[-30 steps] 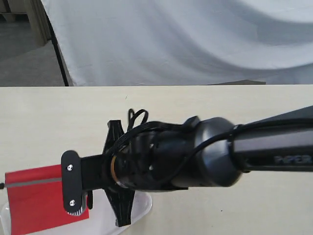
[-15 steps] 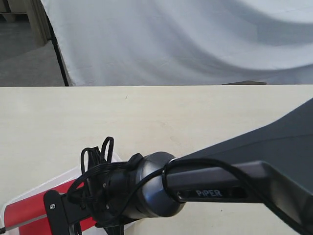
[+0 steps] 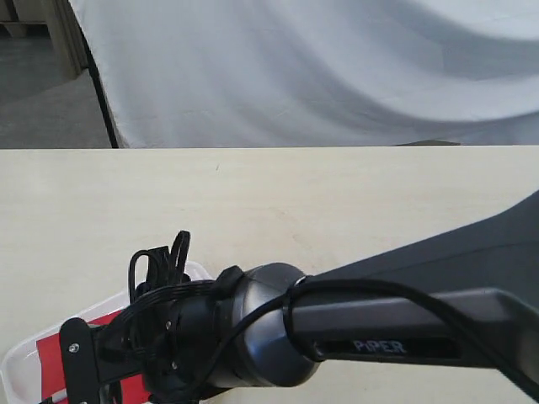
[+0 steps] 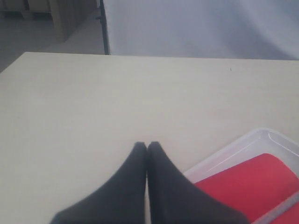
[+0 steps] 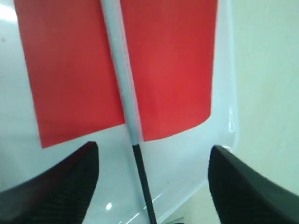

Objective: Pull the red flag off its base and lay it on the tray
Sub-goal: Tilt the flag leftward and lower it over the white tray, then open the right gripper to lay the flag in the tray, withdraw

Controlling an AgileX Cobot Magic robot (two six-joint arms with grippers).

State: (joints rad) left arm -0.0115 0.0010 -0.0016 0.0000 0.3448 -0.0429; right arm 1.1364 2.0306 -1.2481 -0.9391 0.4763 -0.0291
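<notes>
The red flag [image 5: 168,70] lies flat in the white tray [image 5: 196,158], its grey-and-black stick [image 5: 120,79] running down the middle of the cloth. My right gripper [image 5: 153,149] hangs open just over it, one finger on each side of the stick's black end and neither touching it. In the exterior view the right arm [image 3: 253,345] reaches across to the lower left and covers most of the tray [image 3: 17,370] and red flag [image 3: 50,358]. My left gripper [image 4: 147,145] is shut on nothing beside the tray's rim [image 4: 243,144]. The base is out of view.
The pale wooden table [image 3: 337,202] stretches behind the arm. A white cloth backdrop [image 3: 337,67] hangs past its far edge. The right arm's dark link [image 3: 472,286] spans the lower right of the exterior view.
The right arm has swung down and to the left towards the near edge. The flag has dropped lower with it and now lies in the tray.
</notes>
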